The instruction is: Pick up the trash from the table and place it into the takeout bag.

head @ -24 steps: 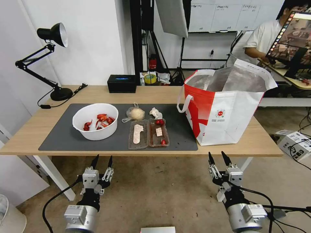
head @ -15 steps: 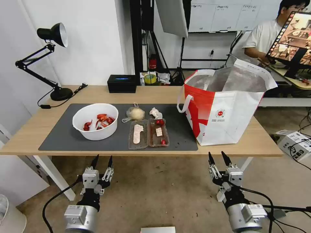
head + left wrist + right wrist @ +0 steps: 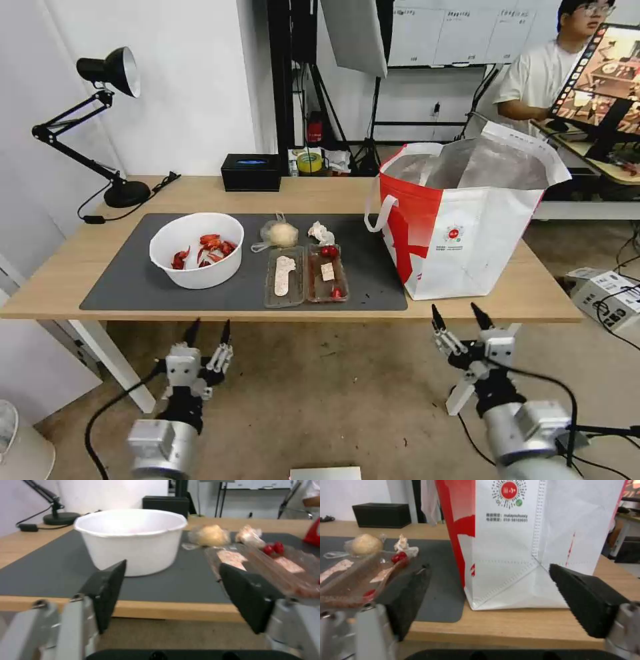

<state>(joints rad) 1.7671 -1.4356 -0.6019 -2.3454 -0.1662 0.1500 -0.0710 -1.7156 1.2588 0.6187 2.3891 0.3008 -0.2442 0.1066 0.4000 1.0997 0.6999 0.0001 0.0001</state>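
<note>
On the grey mat of the table (image 3: pixel 60 280) lies the trash: a white bowl (image 3: pixel 196 250) (image 3: pixel 131 538) with red crayfish shells, a clear hinged tray (image 3: pixel 305 275) (image 3: pixel 266 566) (image 3: pixel 351 580) with scraps, a small knotted bag (image 3: pixel 278 234) (image 3: pixel 208 535) (image 3: pixel 365 545) and a crumpled tissue (image 3: pixel 321 233) (image 3: pixel 249 533) (image 3: pixel 405 545). The red-and-white takeout bag (image 3: pixel 467 227) (image 3: pixel 533 542) stands open at the table's right end. My left gripper (image 3: pixel 208 329) (image 3: pixel 171 591) hangs open below the front edge, before the bowl. My right gripper (image 3: pixel 459 316) (image 3: pixel 490 597) is open below the edge, before the bag.
A black tissue box (image 3: pixel 251 173) sits at the back of the table and a black desk lamp (image 3: pixel 100 120) at its back left. A cardboard box (image 3: pixel 610 297) lies on the floor to the right. Another desk with a monitor (image 3: pixel 603 73) stands behind the bag.
My right gripper has risen a little and shifted right, its fingers spread wider. The left arm has barely moved.
</note>
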